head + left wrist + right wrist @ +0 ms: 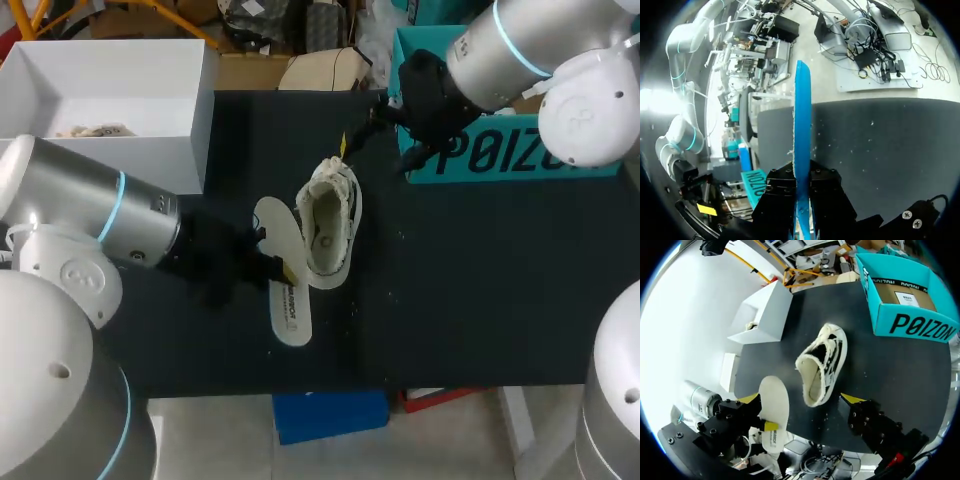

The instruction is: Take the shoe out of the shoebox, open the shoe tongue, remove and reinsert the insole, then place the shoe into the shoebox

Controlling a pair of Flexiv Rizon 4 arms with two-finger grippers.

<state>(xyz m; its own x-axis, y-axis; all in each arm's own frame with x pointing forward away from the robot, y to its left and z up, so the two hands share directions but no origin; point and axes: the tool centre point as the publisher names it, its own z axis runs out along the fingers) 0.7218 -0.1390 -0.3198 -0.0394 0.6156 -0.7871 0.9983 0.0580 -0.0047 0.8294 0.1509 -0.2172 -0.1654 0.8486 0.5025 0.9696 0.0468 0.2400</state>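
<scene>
Cream shoe (pixel 330 225) is rested on the worktop (pixel 470 280) with its insole (pixel 280 230) pinched just beside it in the left tool (pixel 801 187), while the right tool (pixel 800 399) is held spread above; the insole's toe end should be fed into the opening first.

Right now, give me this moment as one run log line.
stage: insole out of shoe | left gripper: shut on insole | right gripper: open, shoe ahead | shoe: on table, outside shoebox

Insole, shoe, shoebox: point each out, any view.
insole (pixel 291 312): head view, its printed end, past the gripper.
shoe (pixel 328 228): head view, inside its opening.
shoebox (pixel 912 326): right wrist view, printed outer wall.
</scene>
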